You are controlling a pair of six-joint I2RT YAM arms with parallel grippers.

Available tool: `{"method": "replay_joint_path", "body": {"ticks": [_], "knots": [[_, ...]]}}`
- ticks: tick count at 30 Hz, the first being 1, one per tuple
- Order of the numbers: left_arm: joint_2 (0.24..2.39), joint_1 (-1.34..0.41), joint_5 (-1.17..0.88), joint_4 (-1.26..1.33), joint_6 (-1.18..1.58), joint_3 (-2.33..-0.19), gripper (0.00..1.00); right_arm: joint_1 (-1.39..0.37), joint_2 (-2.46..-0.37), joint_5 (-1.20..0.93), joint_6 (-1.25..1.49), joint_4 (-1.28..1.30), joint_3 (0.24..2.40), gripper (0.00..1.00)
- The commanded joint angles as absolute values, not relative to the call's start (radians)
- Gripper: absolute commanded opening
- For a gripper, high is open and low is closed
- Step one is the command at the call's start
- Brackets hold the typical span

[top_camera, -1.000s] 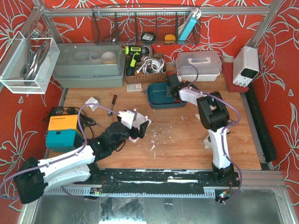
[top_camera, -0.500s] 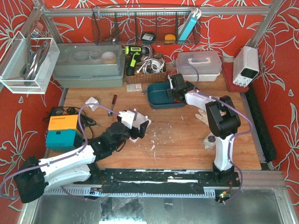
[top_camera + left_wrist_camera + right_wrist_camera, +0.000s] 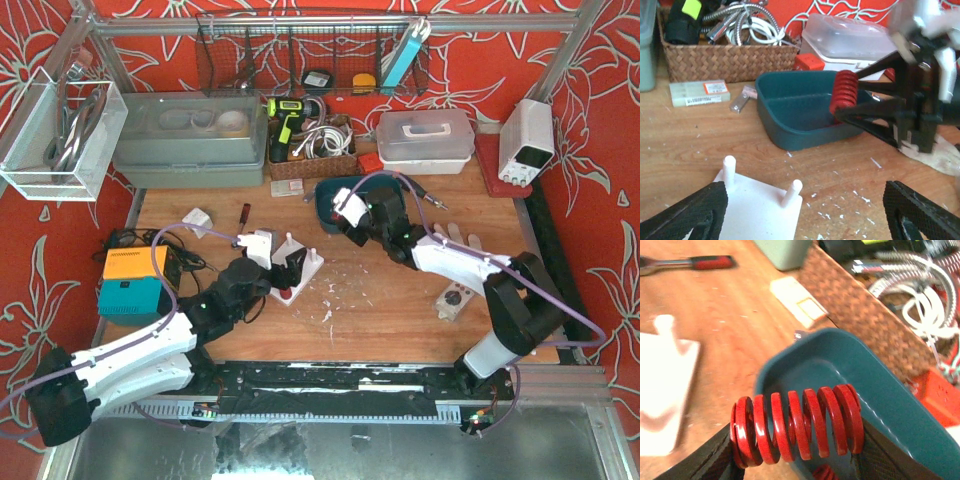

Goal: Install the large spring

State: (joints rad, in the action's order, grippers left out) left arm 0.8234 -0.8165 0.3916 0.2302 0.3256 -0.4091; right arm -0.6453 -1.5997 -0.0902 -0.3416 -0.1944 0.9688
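The large red spring (image 3: 795,427) lies crosswise between my right gripper's (image 3: 797,460) jaws, held above the near rim of the teal tray (image 3: 880,390). It also shows in the left wrist view (image 3: 844,92), pinched between black fingers (image 3: 875,120). In the top view the right gripper (image 3: 357,228) hangs at the tray's (image 3: 330,205) front left edge. The white peg plate (image 3: 760,210) with two upright pegs lies on the table between my left gripper's (image 3: 802,215) wide-open fingers (image 3: 685,215). In the top view the plate (image 3: 303,262) sits by the left gripper (image 3: 288,274).
A wicker basket (image 3: 310,160) of cables, a clear lidded box (image 3: 425,140) and a grey bin (image 3: 190,140) line the back. An orange and teal device (image 3: 135,280) stands at left. A red-handled screwdriver (image 3: 710,262), a small metal part (image 3: 452,298) and a glove (image 3: 455,238) lie on the table.
My right arm has swung out of the tray towards the left and nearer, carrying the red spring. My left arm has shifted slightly by the peg plate.
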Motion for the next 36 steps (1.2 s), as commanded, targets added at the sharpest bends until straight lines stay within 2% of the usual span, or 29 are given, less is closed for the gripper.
{"method": "replay_joint_path", "body": {"ticks": [1,6,9,11,14,16,24,36], "knots": [[0.79,-0.738,0.223,0.103,0.49,-0.469,0.81,-0.707,-1.486,-0.154,-0.502,-0.265,0.897,0.24],[0.729,-0.617,-0.02,0.039,0.555,-0.49,0.59,-0.78,-1.344,-0.285,-0.71,-0.382,0.717,0.17],[0.751,-0.602,-0.109,-0.031,0.522,-0.553,0.53,-0.83,-1.285,-0.299,-0.813,-0.399,0.658,0.15],[0.773,-0.601,-0.19,-0.049,0.499,-0.579,0.53,-0.86,-1.26,-0.278,-0.849,-0.37,0.652,0.15],[0.803,-0.6,-0.328,-0.015,0.491,-0.586,0.61,-0.889,-1.232,-0.252,-0.866,-0.365,0.639,0.14],[0.834,-0.601,-0.386,-0.001,0.494,-0.596,0.61,-0.902,-1.215,-0.246,-0.868,-0.369,0.629,0.14],[0.929,-0.601,-0.437,0.064,0.512,-0.616,0.63,-0.934,-1.18,-0.245,-0.872,-0.385,0.606,0.14],[1.085,-0.601,-0.514,0.071,0.533,-0.698,0.51,-0.965,-1.175,-0.25,-0.931,-0.387,0.596,0.14]]}}
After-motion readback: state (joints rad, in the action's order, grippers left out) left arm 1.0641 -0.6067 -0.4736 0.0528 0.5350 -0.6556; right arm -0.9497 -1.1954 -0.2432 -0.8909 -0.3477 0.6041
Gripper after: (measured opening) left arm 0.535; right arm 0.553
